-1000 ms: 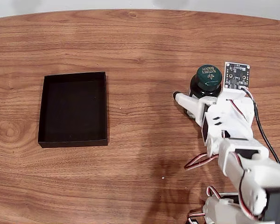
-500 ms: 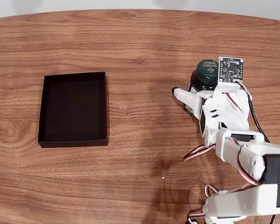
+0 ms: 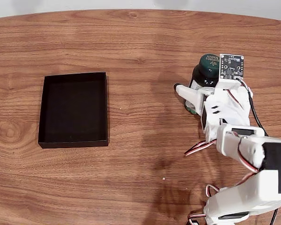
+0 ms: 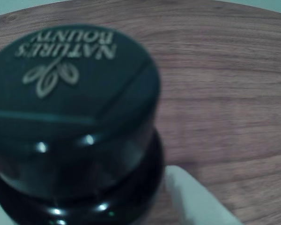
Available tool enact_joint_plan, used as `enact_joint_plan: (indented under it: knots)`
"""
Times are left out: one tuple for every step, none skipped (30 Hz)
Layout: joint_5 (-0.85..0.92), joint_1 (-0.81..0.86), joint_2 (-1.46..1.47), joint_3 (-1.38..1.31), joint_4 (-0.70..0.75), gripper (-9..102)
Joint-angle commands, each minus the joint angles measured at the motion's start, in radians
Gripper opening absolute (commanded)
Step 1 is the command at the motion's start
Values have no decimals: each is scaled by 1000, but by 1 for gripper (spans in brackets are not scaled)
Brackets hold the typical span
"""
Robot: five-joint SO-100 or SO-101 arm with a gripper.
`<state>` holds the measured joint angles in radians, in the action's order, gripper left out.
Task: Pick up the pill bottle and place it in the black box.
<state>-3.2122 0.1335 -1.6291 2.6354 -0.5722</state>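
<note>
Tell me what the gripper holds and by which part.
It cannot be told. The gripper sits around the bottle below its cap, but contact is hidden, though the bottle has moved and tilted with the gripper.
</note>
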Motion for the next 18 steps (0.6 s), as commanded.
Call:
enact_joint_plan:
  knots:
    - [-11,15,-5,-71,-32,43]
    - [-11,15,-3,-72,-32,43]
    - [-11,17,-2,-74,-35,43]
    - [-11,17,-2,-74,-37,43]
    - [-11,17,-2,-75,-40,43]
    - [-11,17,-2,-75,-41,44]
    - [-11,17,-2,-74,-41,45]
    - [-12,17,-3,-72,-43,46]
    - [-12,18,-5,-71,-43,46]
    - [-12,18,-9,-67,-43,47]
    - [-12,18,-14,-64,-43,47]
    - [-12,20,-17,-60,-43,48]
    - [-11,20,-23,-57,-43,48]
    - [-11,20,-26,-54,-43,48]
    - [-11,21,-31,-51,-43,49]
    - [-11,21,-34,-49,-43,49]
    - [-9,21,-35,-48,-43,49]
    - [-9,23,-35,-46,-43,49]
